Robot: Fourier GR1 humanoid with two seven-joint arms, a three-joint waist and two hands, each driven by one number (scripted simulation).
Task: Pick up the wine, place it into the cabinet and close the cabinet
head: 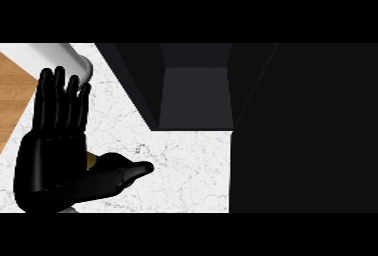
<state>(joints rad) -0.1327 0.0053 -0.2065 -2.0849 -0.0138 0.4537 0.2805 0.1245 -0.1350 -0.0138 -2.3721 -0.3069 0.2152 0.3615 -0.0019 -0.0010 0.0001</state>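
Left hand and cabinet; wine mostly hidden.

Near: left hand, fingers straight and together, thumb out, holding nothing, over the marble bench. Far, up and to its right: dark cabinet, open. Wine mostly hidden by the hand, its gold top showing by the thumb. Right hand unseen.

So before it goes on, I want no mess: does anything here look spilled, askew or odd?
Nothing spilled. The cabinet stands open, the wine's top peeks out by the thumb, and only the left hand shows, open with fingers up.
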